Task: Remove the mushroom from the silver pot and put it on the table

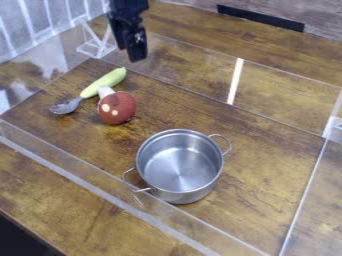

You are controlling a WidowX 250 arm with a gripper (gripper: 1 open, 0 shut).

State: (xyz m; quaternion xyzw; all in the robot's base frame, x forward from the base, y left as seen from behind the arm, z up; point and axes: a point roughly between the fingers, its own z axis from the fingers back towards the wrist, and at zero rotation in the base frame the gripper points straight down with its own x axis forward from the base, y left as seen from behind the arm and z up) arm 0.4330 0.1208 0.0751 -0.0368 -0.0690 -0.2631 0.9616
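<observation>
Mushroom: the toy mushroom [116, 107] lies on its side on the wooden table [274, 122], outside the pot; its round reddish-brown cap, with pale spots, faces the camera, and its whitish stem points away toward the back.
Pot: the shiny steel pot [179, 166] stands upright on the table, nearer the camera than the mushroom and to the right of it in the picture; its open top shows a bare inside.
Pot handles: two small wire loops stick out from opposite sides of the rim, one toward the back right, one toward the front left.
Spoon handle: the spoon's long yellow-green handle [103, 83] lies just behind the mushroom, slanting up to the right, near the stem.
Spoon: the spoon's grey bowl [67, 106] lies to the left of the mushroom, apart from the cap.
Gripper: the dark gripper [135, 45] is at the upper left, beyond the spoon handle and well apart from the pot; its jaws stand wide, and it holds nothing.
Table: dark brown wood grain, with clear strips along its borders.
White strip: a narrow white strip [235, 81] shows on the table, behind the pot and toward the right.
</observation>
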